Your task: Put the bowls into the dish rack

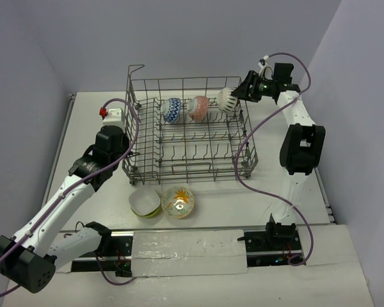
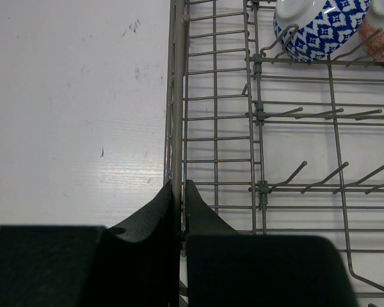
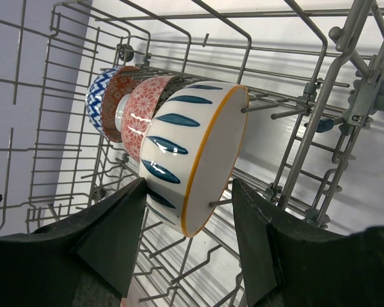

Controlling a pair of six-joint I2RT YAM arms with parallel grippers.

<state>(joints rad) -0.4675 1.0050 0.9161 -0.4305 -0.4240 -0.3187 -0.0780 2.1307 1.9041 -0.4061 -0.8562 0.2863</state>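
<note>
Left gripper (image 2: 180, 187) pinches the dish rack (image 2: 177, 77) by its left wall. Right gripper (image 3: 189, 185), jaws apart, straddles the white bowl (image 3: 198, 141), which stands at the right end of the rack's row of bowls. Withdrawing crookedly could knock it off its tines (image 3: 269, 105).

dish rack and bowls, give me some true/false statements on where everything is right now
1. The blue-white bowl stands in the dish rack. True.
2. The lime-green bowl is in the rack. False: it sits on the table in front of the rack, beside the yellow-floral bowl.
3. The left gripper is pinched on the rack's side wall. True.
4. The right gripper is shut and empty. False: its fingers stand open on either side of the white bowl with dark marks.
</note>
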